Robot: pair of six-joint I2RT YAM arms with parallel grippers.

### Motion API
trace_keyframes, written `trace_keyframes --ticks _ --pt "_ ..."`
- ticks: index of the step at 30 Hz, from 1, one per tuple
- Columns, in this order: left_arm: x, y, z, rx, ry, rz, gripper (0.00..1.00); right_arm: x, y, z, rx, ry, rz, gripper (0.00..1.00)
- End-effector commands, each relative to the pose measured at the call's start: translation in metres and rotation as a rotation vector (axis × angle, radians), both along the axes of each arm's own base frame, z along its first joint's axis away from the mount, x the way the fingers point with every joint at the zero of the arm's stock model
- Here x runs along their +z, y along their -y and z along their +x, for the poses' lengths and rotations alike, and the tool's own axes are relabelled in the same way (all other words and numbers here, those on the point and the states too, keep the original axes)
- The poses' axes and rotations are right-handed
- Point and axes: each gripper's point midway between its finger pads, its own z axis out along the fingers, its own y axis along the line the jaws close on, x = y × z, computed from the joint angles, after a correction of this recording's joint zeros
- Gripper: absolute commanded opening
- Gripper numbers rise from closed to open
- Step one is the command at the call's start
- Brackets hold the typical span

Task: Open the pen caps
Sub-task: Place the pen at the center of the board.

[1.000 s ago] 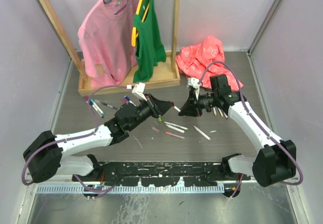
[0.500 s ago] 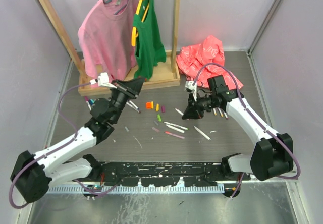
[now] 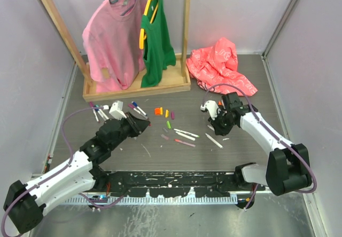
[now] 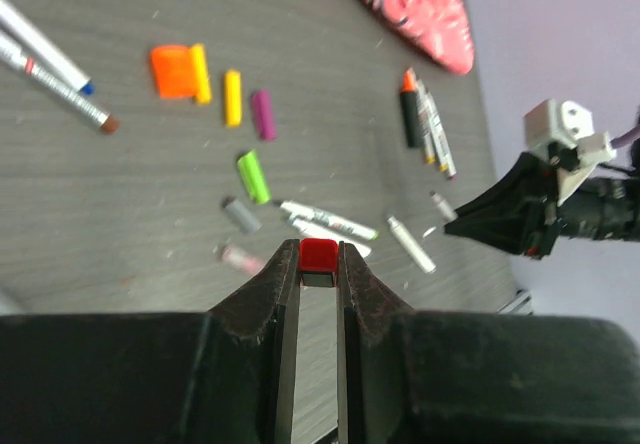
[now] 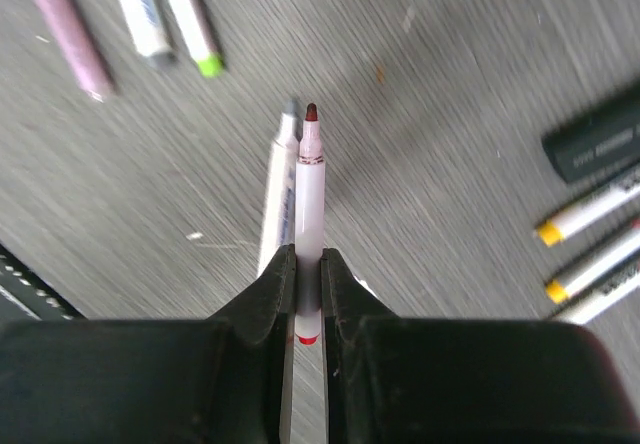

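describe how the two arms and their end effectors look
The left arm and right arm share white links, bulky black joints and a loose purple cable. The left end effector and right end effector are black, with two tapering fingers.

Overhead camera sits high behind the arm bases (image 3: 250, 174), facing the far wall (image 3: 240, 13), wide enough for the whole table (image 3: 160, 154) out to the clothes rack (image 3: 133, 89); left wrist camera rides just behind the left gripper (image 4: 319, 254), low, looking across the table toward the right gripper (image 4: 455, 229); it shares the loose caps (image 4: 232, 97) with the overhead; right wrist camera hangs very close, aimed steeply down past its own fingers (image 5: 265, 294) at scattered pens (image 5: 590, 209), which the overhead catches too.
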Motion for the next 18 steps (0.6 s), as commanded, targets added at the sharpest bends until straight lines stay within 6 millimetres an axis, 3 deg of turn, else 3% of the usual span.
trace_keyframes --ticks 1,5,11,18 --pt "-0.023 -0.002 -0.011 -0.030 -0.084 0.042 0.00 -0.007 0.034 0.008 -0.075 0.054 -0.145 0.01" --pt "-0.031 -0.002 -0.008 -0.021 -0.102 0.065 0.00 -0.014 0.042 0.004 -0.100 0.027 -0.153 0.01" --pt "-0.038 -0.002 -0.006 -0.008 -0.117 0.076 0.00 -0.031 0.033 -0.012 -0.071 -0.095 -0.113 0.05" --pt "-0.043 -0.010 -0.007 0.025 -0.118 0.075 0.00 -0.042 0.033 -0.013 -0.094 -0.143 -0.123 0.09"
